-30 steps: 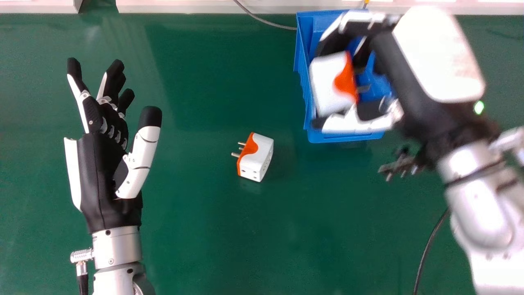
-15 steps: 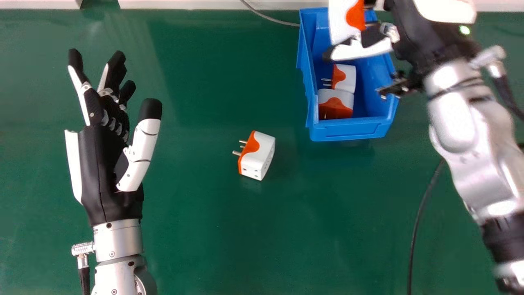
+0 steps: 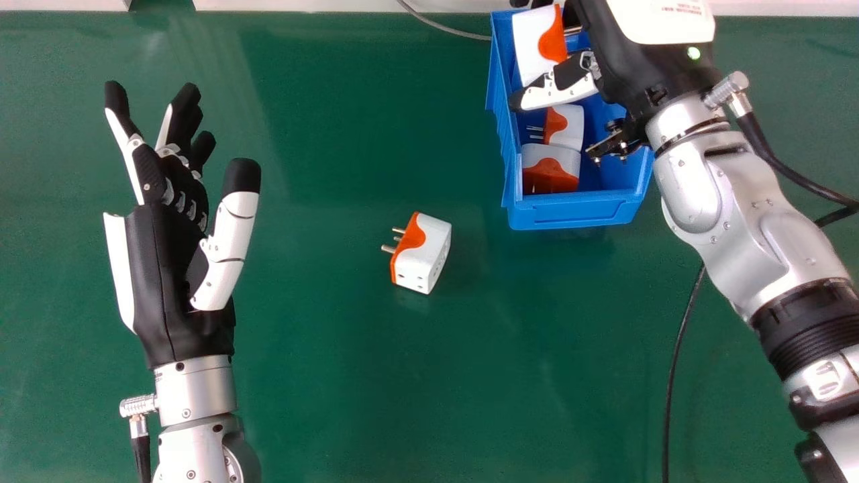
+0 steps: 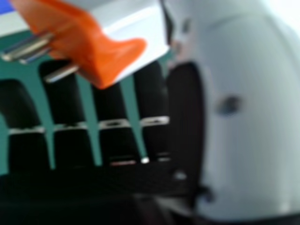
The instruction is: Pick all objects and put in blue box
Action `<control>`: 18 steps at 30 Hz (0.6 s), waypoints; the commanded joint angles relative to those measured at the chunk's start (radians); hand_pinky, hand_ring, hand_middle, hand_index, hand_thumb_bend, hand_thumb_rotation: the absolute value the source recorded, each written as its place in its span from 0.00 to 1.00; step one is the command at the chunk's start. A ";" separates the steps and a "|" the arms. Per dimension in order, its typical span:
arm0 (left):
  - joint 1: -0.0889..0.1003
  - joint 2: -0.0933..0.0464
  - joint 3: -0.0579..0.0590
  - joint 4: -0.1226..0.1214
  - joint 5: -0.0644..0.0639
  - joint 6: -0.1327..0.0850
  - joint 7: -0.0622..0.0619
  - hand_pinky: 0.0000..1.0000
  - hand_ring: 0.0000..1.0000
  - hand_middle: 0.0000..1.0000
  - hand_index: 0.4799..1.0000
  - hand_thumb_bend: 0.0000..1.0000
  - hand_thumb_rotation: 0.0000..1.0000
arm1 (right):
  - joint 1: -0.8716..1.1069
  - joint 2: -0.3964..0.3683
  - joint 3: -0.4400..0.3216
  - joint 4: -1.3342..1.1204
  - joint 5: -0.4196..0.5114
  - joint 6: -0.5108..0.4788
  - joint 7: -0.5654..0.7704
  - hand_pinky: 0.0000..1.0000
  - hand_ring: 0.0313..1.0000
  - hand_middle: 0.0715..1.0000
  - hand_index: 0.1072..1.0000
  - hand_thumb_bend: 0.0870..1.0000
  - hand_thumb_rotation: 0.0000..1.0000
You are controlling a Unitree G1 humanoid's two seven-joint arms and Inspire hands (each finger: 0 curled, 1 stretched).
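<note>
Where I'm standing, reading the head view as a clock face with twelve at the far edge, the blue plastic bin (image 3: 577, 213) sits on the green table (image 3: 335, 369) between one and two o'clock. Inside, toward its six-o'clock end, are two white-and-orange plug adapters that look to be touching. The nearer adapter (image 3: 549, 168) turns its orange part to six o'clock; the farther adapter (image 3: 569, 127) points its prongs to nine.

Over the bin's twelve-o'clock end, the right hand (image 3: 621, 64) has hold of a third, the held adapter (image 3: 533, 43), the thumb on its six-o'clock side and the fingers across from it. Its orange face and prongs are turned to three o'clock. I can't tell how deep in the bin it hangs. The right hand view gives a close look at its metal prongs, near the black fingers.

One loose adapter (image 3: 423, 255) lies out on the table near the middle of the clock, well apart from the bin, prongs toward nine. Over at nine o'clock, the left hand (image 3: 168, 268) has its fingers relaxed and spread, grasping nothing. A grey cable (image 3: 446, 28) runs up to the bin's ten-o'clock side.
</note>
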 commanded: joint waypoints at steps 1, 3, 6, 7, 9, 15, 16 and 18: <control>-0.005 0.003 0.000 -0.005 0.009 -0.017 0.002 0.92 0.94 0.92 0.82 0.69 0.60 | -0.043 -0.017 0.005 -0.046 -0.015 0.046 0.015 0.46 0.57 0.62 0.44 0.46 0.07; -0.006 0.003 -0.001 -0.002 0.004 -0.019 -0.001 0.92 0.94 0.92 0.82 0.70 0.60 | -0.042 -0.024 0.014 -0.061 -0.025 0.074 0.028 0.55 0.67 0.69 0.43 0.47 0.11; -0.006 0.005 0.000 0.000 0.004 -0.022 -0.002 0.91 0.94 0.91 0.82 0.70 0.60 | -0.036 -0.035 0.021 -0.087 -0.030 0.107 0.046 0.58 0.71 0.73 0.43 0.47 0.12; -0.006 0.006 0.000 0.000 0.004 -0.022 -0.003 0.92 0.94 0.91 0.82 0.70 0.60 | -0.035 -0.037 0.023 -0.093 -0.030 0.116 0.050 0.59 0.71 0.73 0.43 0.47 0.12; -0.006 0.007 -0.001 0.001 0.000 -0.022 -0.006 0.92 0.94 0.92 0.82 0.69 0.60 | -0.035 -0.041 0.026 -0.101 -0.030 0.133 0.063 0.60 0.73 0.74 0.43 0.48 0.13; -0.003 0.008 0.002 -0.001 0.020 -0.017 0.007 0.92 0.94 0.92 0.82 0.69 0.61 | -0.035 -0.041 0.019 -0.120 -0.016 0.170 0.106 0.58 0.75 0.79 0.44 0.48 0.13; -0.003 0.008 0.001 -0.003 0.017 -0.016 0.005 0.92 0.94 0.92 0.81 0.69 0.61 | -0.035 -0.042 0.018 -0.120 -0.014 0.171 0.107 0.59 0.75 0.79 0.44 0.48 0.13; -0.002 0.008 0.000 -0.006 0.009 -0.012 -0.001 0.92 0.94 0.92 0.82 0.69 0.60 | -0.033 -0.043 0.018 -0.130 -0.012 0.179 0.116 0.60 0.77 0.81 0.44 0.48 0.13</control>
